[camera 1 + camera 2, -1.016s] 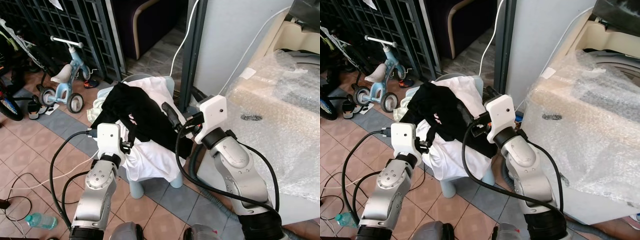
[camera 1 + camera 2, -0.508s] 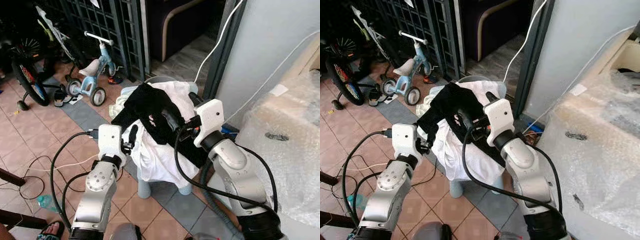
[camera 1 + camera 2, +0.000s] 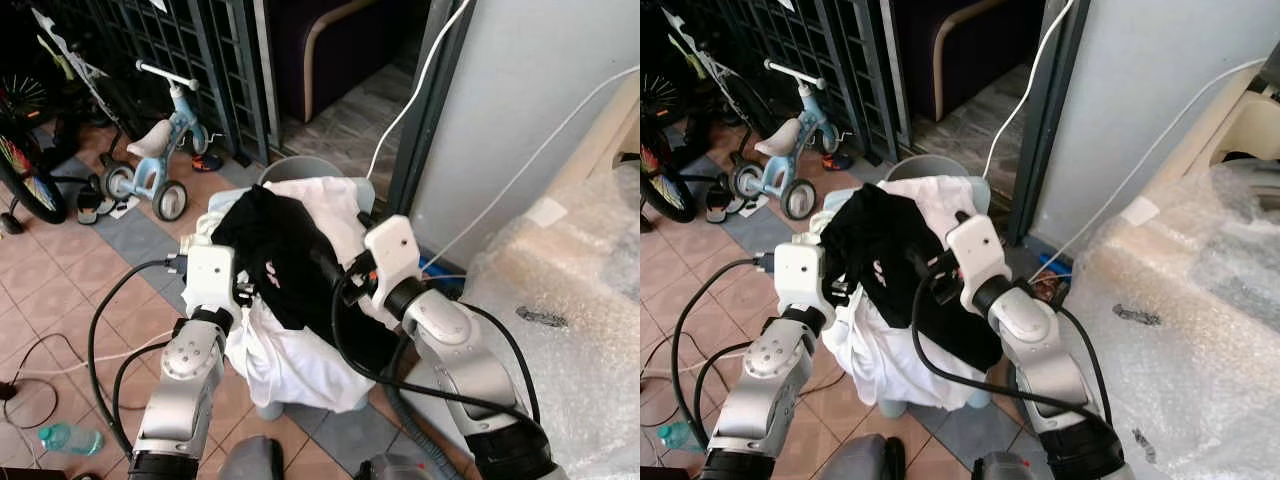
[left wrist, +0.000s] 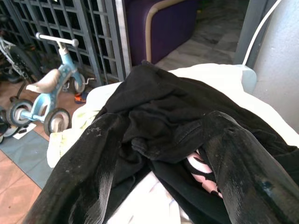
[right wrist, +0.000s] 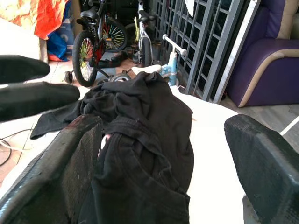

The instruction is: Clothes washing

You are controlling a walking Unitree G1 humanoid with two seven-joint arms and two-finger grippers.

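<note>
While a blue balance bike [image 3: 150, 165] is standing at far left by the dark grille, the left gripper [image 4: 159, 186] is reaching into the pile with fingers spread around a fold of the black garment [image 3: 275, 250] (draped over white laundry [image 3: 300, 350] on a pale stool). The right gripper [image 5: 159, 158] is spreading wide over it, beside the bubble-wrapped washer [image 3: 580, 330].

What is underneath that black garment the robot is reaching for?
Under the black garment lies white clothing, draped over a pale blue stool. The stool's seat and anything deeper in the pile are covered.
</note>
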